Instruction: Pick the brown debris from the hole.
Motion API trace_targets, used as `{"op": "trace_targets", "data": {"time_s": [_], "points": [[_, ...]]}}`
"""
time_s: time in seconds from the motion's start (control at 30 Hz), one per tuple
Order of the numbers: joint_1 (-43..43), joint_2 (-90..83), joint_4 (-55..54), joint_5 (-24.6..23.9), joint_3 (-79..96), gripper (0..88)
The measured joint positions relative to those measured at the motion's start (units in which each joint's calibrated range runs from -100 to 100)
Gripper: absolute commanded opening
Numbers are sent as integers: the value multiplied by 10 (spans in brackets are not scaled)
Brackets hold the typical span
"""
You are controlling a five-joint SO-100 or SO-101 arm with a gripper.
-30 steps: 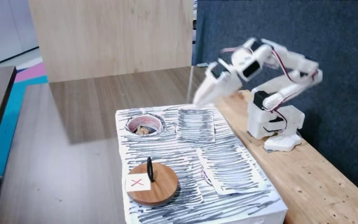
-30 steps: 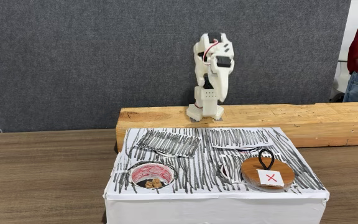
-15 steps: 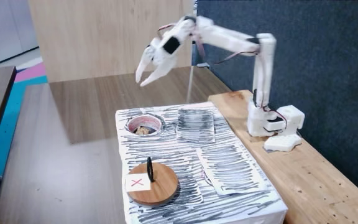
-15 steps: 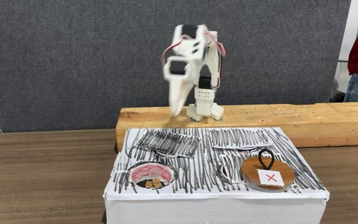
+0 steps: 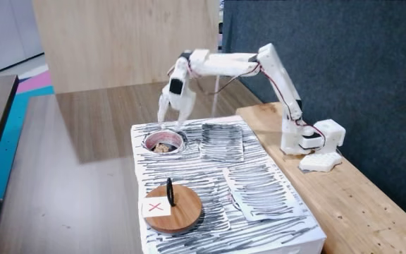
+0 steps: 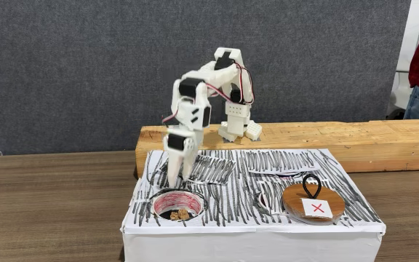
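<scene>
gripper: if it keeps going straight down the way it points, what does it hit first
Probably the hole or its red-ringed rim. The gripper points down just above it, with the brown debris lying inside. Depth is unclear, so it might meet the rim's far edge before the debris.

Box on the worktop, arm reaching over its hole

The box is sitting on the worktop, and in a fixed view the beam is lying just behind it with the arm's base standing on top. In that view the hole is sitting at the box's front left with the brown debris lying inside it, while the disc is resting on the box's front right, well apart from the hole. The hand is hanging above the hole's rear edge, apart from the debris. In the other fixed view, the hand is hovering over the hole at the box's far end, and the disc is lying nearer the camera.
</scene>
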Motion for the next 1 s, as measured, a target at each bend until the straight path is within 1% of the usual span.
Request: {"op": "trace_targets", "data": {"time_s": [0.17, 0.33, 0.5, 0.7, 0.87, 1.0], "points": [[0, 44, 0, 0, -13, 216], [-20, 47, 0, 1, -38, 217], [-16, 49, 0, 1, -78, 217], [-17, 60, 0, 2, -84, 219], [-17, 84, 0, 11, -84, 220], [-17, 87, 0, 16, -84, 247]]}}
